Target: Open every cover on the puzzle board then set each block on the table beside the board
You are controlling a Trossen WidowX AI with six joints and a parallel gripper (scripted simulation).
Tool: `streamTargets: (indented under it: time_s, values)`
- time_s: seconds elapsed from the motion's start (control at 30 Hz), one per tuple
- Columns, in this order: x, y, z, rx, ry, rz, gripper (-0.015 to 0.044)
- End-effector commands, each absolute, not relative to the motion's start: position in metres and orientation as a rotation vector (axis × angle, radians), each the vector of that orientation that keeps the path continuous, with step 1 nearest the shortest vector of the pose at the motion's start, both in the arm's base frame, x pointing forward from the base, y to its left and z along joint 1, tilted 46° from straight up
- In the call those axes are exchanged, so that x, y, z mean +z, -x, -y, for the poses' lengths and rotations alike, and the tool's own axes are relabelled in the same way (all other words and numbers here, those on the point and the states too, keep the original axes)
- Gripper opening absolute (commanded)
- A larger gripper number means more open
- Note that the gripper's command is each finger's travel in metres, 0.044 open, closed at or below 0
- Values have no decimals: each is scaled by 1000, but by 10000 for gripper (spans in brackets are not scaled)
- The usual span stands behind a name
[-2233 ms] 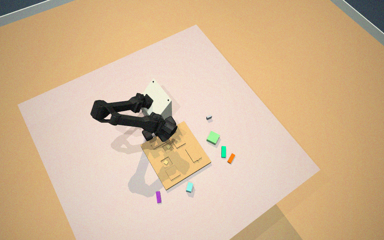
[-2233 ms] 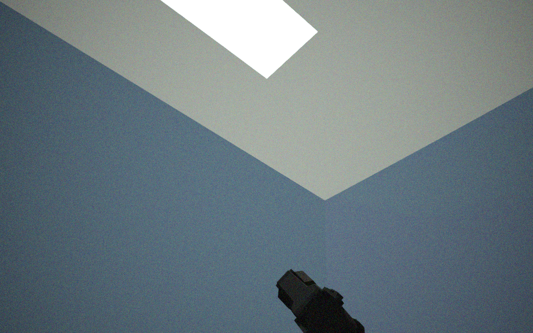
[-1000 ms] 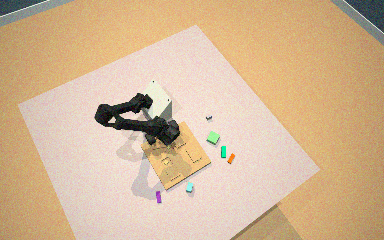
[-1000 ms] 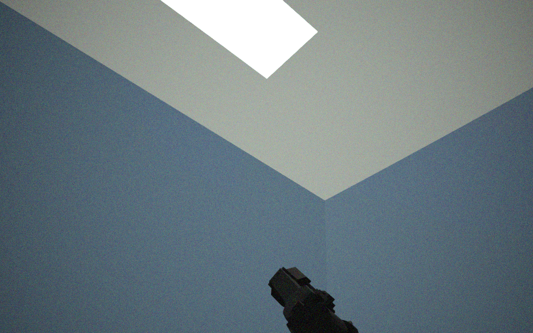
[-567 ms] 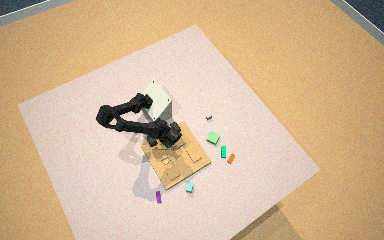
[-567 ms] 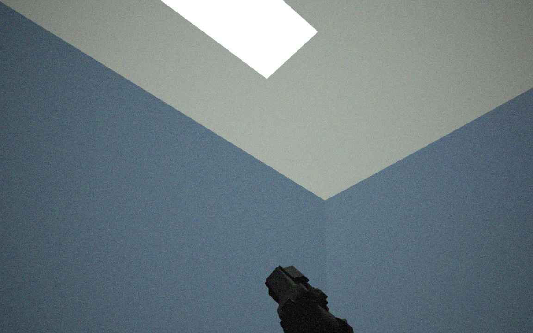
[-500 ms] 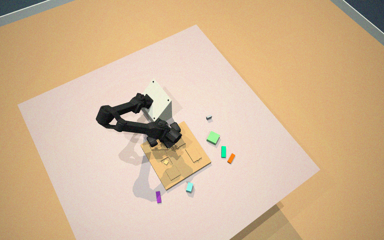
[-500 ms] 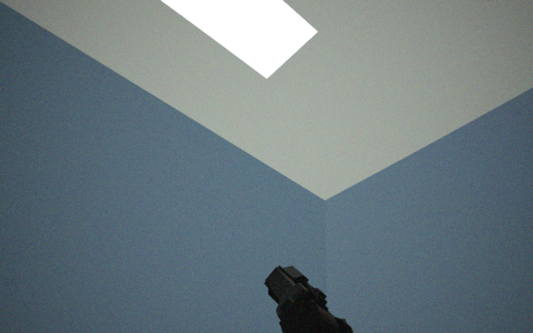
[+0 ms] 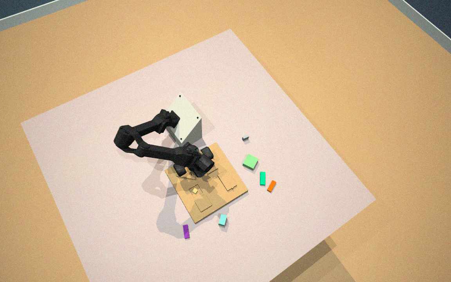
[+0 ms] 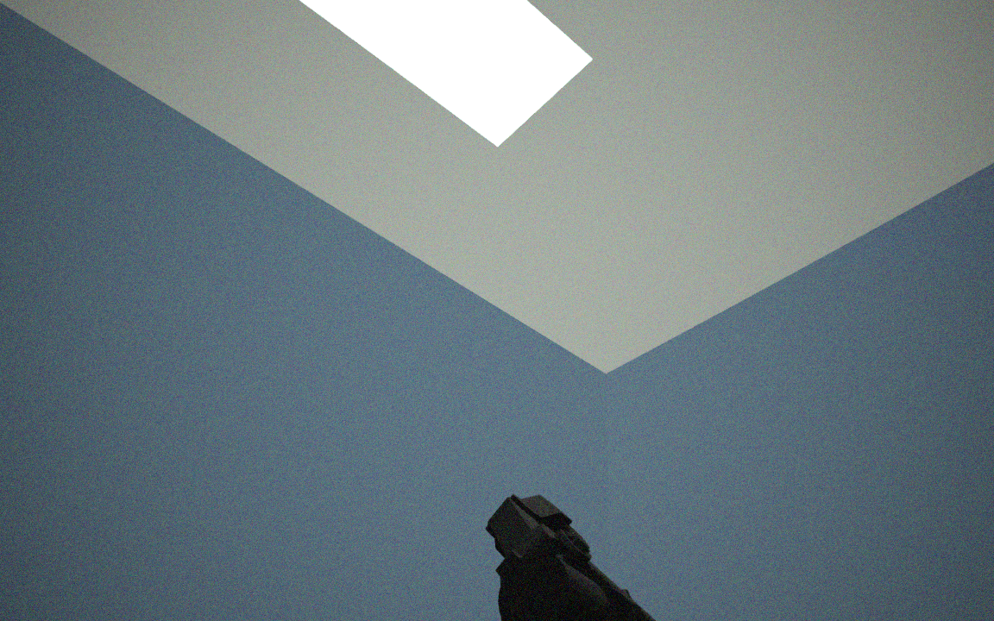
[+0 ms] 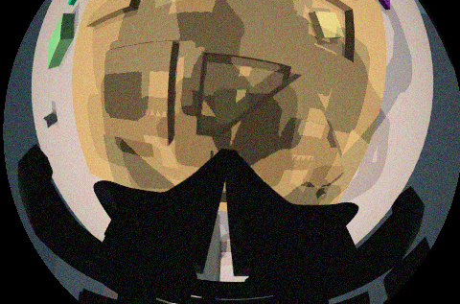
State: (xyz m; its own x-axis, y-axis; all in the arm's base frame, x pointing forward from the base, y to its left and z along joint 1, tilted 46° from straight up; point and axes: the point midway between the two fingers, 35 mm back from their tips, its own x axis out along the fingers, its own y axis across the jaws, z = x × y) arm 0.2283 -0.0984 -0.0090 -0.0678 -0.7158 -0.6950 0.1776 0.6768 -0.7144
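The flat tan wooden puzzle board lies on the pale pink square mat, just in front of the white box pedestal that carries the arm. On the board, one small pale yellow block sits in an uncovered square well near the middle. In the wrist view, a second small yellowish block shows inside a dark-edged well directly ahead of the fingertips; its cover seems to stand at an angle over it, but I cannot tell this exactly.

The black parallel-jaw gripper hangs over the part of the board near the pedestal, and its fingers are pressed together with nothing between them.

Six blocks rest on the mat, apart from the board. On one side are a small grey block, a light green square block, a teal-green narrow block and an orange narrow block. The last two lie near each other. Past the far edge of the board lie a cyan block and a purple narrow block.

The black arm is bent at the elbow above the mat.
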Motion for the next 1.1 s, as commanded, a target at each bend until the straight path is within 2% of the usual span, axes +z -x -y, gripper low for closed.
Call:
streamTargets:
  time_s: [0.0, 1.07]
  values:
    - [-7, -232, 100, -779, 481, -1465, 0]
    - [10, -258, 118, -780, 481, -1464, 0]
